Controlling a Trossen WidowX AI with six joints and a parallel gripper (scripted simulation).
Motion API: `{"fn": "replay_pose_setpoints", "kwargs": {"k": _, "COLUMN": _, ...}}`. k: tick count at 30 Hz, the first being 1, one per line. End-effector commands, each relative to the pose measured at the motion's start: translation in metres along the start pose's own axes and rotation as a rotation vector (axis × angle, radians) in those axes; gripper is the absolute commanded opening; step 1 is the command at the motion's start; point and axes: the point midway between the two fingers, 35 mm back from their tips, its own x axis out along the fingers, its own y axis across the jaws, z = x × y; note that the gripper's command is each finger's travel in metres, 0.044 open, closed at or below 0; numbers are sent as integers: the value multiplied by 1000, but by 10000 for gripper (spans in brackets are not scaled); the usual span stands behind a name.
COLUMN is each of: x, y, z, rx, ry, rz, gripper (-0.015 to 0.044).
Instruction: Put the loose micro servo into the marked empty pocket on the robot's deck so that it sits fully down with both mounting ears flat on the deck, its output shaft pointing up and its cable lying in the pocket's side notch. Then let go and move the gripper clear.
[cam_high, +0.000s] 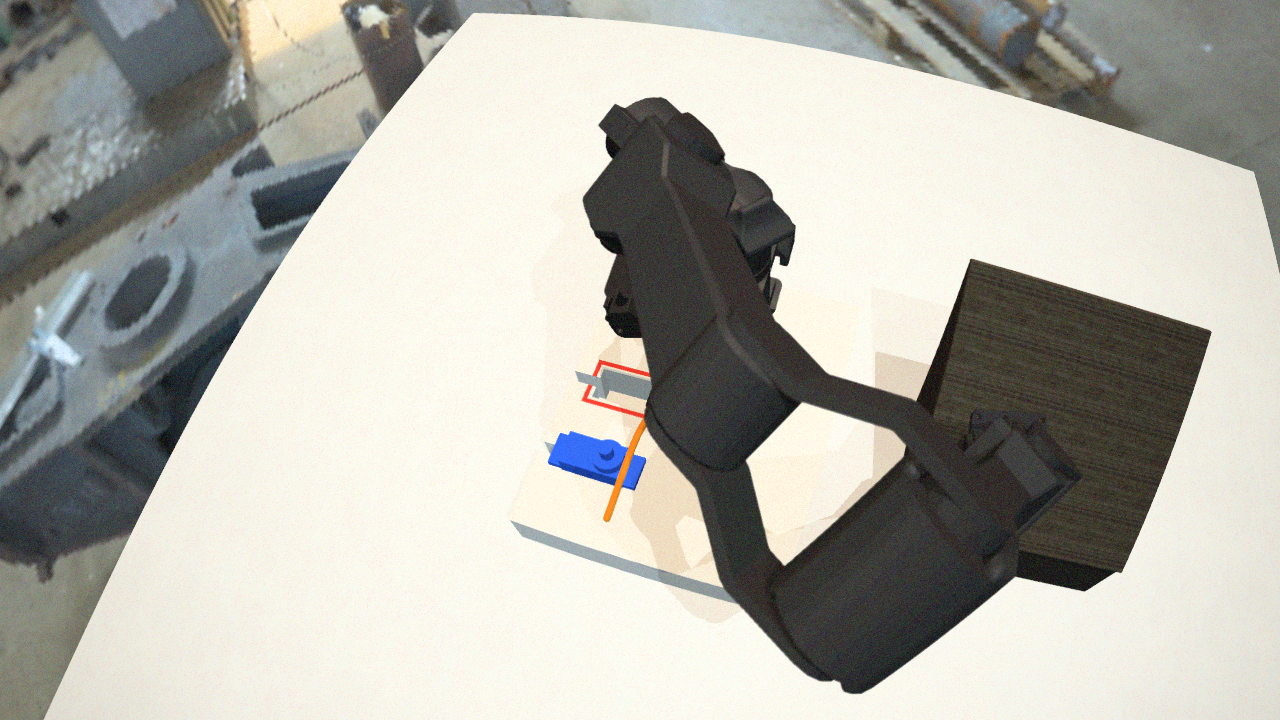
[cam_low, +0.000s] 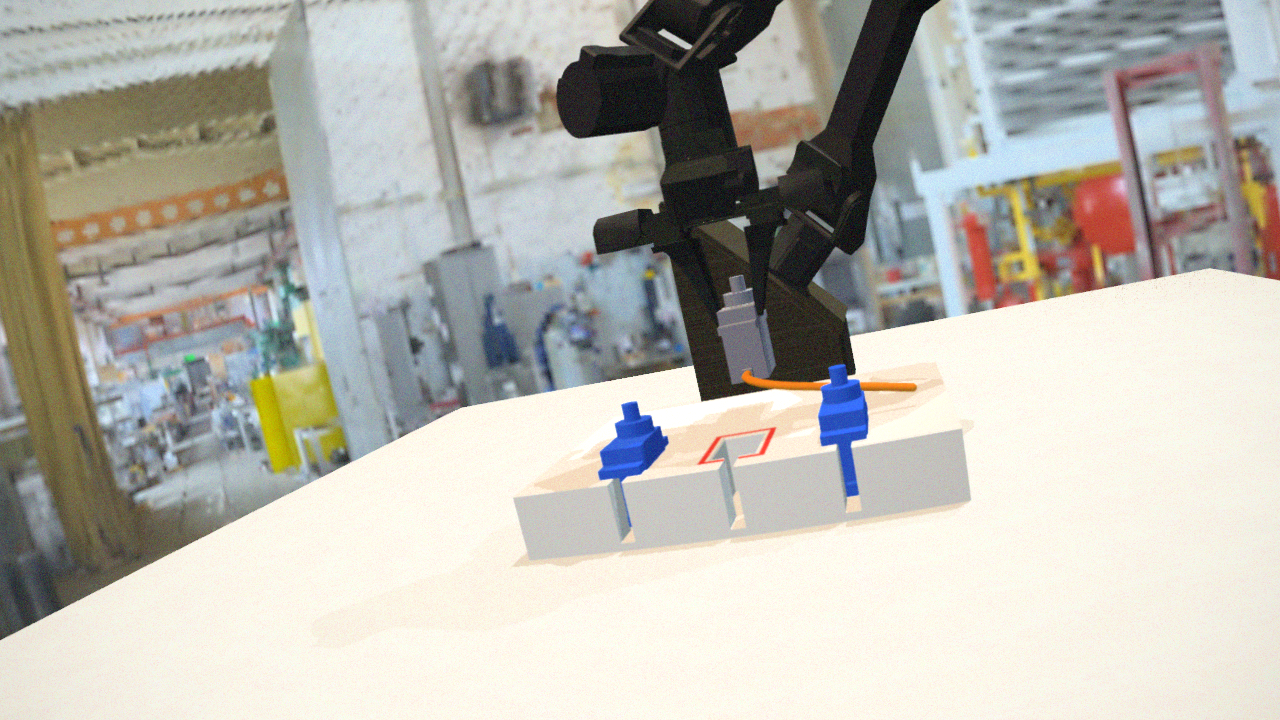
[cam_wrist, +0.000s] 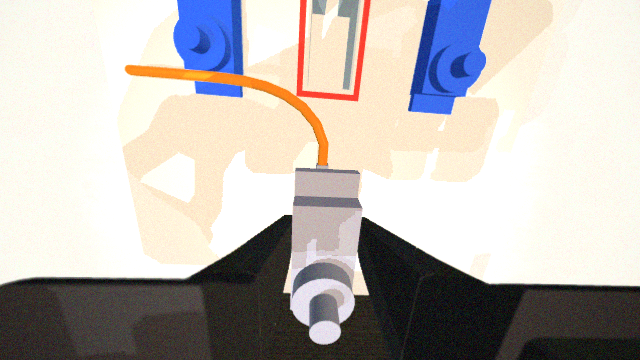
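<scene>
Reading the wrist view from left to right, I meet the free end of the orange cable (cam_wrist: 210, 77) first; it sweeps over the near end of the left blue servo (cam_wrist: 212, 42) and curves down into the grey micro servo (cam_wrist: 326, 220) that my gripper (cam_wrist: 324, 224) is pinching by its flanks, shaft end toward the camera. My fingers are pressed onto its body, not onto each other.

Next comes the red-marked pocket (cam_wrist: 332, 50), straight ahead of the held servo and just above it in this view. Its long axis runs away from me, in line with the servo's own length as I hold it. Further right sits the right blue servo (cam_wrist: 447, 55), seated in its own slot.

In the exterior view the servo (cam_low: 741, 335) hangs upright, shaft up, above the back of the deck (cam_low: 904, 474) and behind the pocket (cam_low: 738, 445), not yet over it. The pocket's side notch opens through the deck's front wall, on the far side from me.

What the coming move turns on, I judge, is this: the pocket lies forward of my grip, the body already lined up with it, but the cable trails off to the left over a neighbour instead of forward toward the notch. It could snag there on the way down.
</scene>
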Motion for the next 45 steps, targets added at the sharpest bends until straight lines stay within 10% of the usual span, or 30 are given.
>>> {"fn": "replay_pose_setpoints", "kwargs": {"k": 1, "x": -1, "y": -1, "z": 1, "rx": 22, "ry": 0, "rz": -6, "gripper": 0}}
{"fn": "replay_pose_setpoints", "kwargs": {"k": 45, "x": 13, "y": -2, "z": 110, "rx": 17, "ry": -5, "rz": -5, "gripper": 0}}
